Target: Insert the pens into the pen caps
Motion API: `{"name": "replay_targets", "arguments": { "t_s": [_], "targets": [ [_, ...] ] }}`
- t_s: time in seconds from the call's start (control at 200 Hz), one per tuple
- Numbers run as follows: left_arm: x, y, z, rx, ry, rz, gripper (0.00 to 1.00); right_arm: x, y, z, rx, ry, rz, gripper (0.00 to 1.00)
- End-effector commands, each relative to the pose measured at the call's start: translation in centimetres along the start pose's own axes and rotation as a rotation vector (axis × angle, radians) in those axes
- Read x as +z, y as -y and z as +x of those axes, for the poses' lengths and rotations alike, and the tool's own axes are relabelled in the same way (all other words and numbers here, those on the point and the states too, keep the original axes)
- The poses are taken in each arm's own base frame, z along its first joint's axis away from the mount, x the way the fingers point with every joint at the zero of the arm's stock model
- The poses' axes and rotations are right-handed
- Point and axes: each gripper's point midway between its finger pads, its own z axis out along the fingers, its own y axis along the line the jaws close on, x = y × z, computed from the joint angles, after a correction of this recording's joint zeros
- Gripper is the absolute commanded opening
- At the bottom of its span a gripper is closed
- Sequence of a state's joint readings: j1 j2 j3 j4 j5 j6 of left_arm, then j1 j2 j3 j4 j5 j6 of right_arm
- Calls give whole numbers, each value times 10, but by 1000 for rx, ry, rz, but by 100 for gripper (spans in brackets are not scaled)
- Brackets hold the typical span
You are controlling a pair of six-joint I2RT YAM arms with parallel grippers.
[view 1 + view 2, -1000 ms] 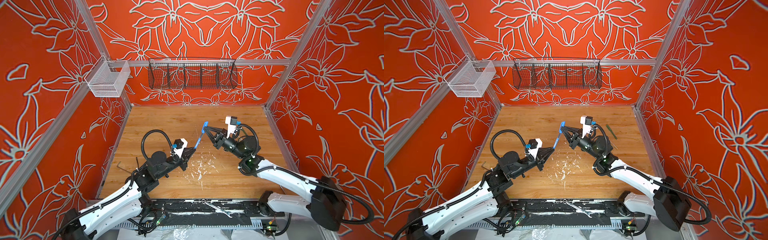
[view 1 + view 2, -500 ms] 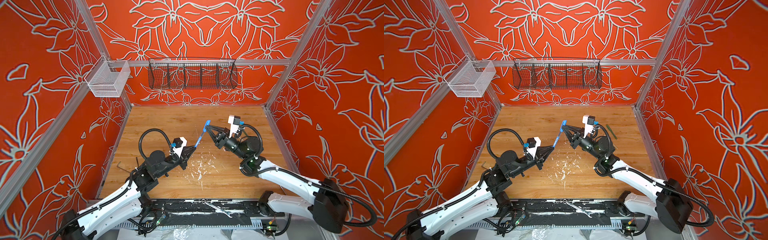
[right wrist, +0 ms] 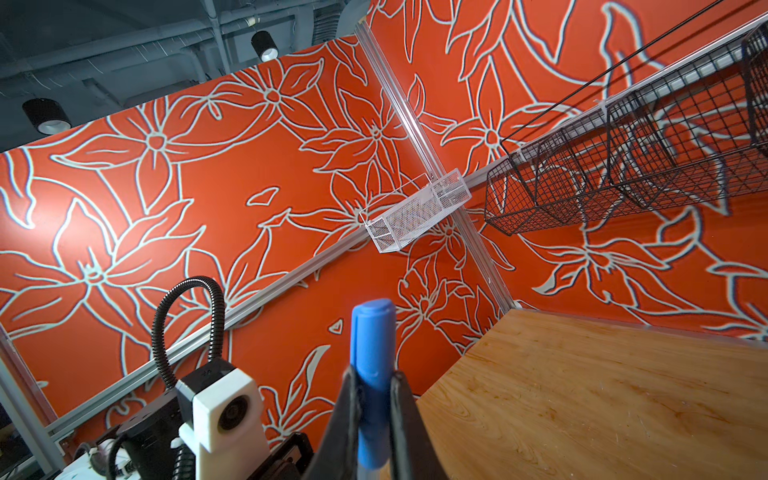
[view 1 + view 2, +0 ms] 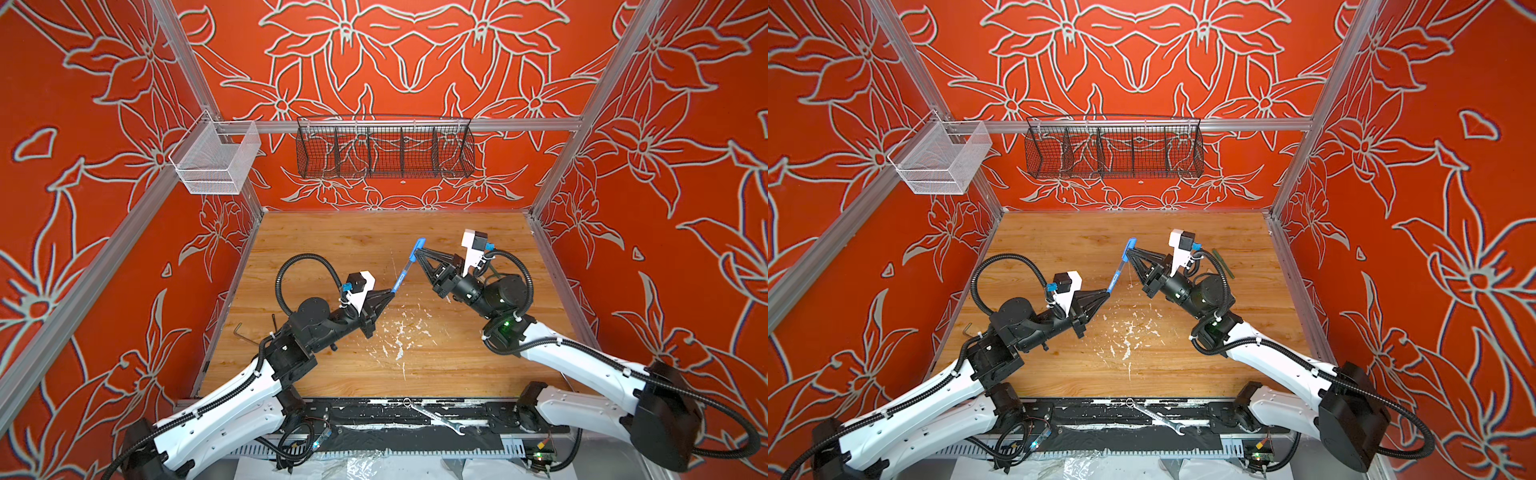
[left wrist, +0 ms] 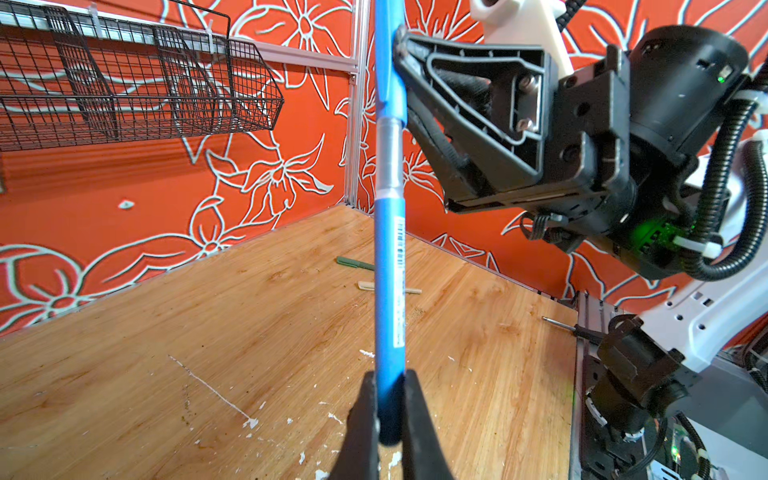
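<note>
A blue pen hangs slanted above the table, spanning both grippers. My left gripper is shut on its rear end. My right gripper is shut on the blue pen cap, which sits over the pen's tip end. A silver stretch of the pen shows between cap and blue barrel. A green pen lies on the wood at the back right, with a beige pen lying near it. I cannot see other caps.
A bent hex key lies by the left wall. A silver wrench rests on the black front rail. A black wire basket and a white mesh basket hang on the walls. White flecks mark the wooden tabletop.
Both grippers and the blue pen between them have drifted slightly to the right and toward the back wall. Neither grip has changed.
</note>
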State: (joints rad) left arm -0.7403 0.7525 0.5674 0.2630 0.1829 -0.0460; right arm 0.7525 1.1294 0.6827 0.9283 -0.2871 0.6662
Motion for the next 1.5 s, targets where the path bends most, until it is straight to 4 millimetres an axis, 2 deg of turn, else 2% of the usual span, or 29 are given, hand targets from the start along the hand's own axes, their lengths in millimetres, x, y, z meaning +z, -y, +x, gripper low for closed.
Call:
{"name": "replay_targets", "arguments": {
  "t_s": [0.0,0.2,0.38,0.761,1.016,1.491],
  "targets": [
    [-4,12,-45,29,134,52,0,5,-4,17,18,-58,-27,0],
    [-5,10,-45,22,136,42,0,8,-5,16,-8,-83,-16,0],
    [-10,9,-49,13,149,28,0,-2,3,21,-28,-128,54,0],
    [-11,16,-60,-20,189,69,0,0,0,28,7,-121,10,0],
    [-14,13,-62,-11,203,49,0,-4,1,27,29,-111,26,0],
    [-16,6,-59,12,188,5,0,-4,-10,29,69,-158,-13,0]
  ]
}}
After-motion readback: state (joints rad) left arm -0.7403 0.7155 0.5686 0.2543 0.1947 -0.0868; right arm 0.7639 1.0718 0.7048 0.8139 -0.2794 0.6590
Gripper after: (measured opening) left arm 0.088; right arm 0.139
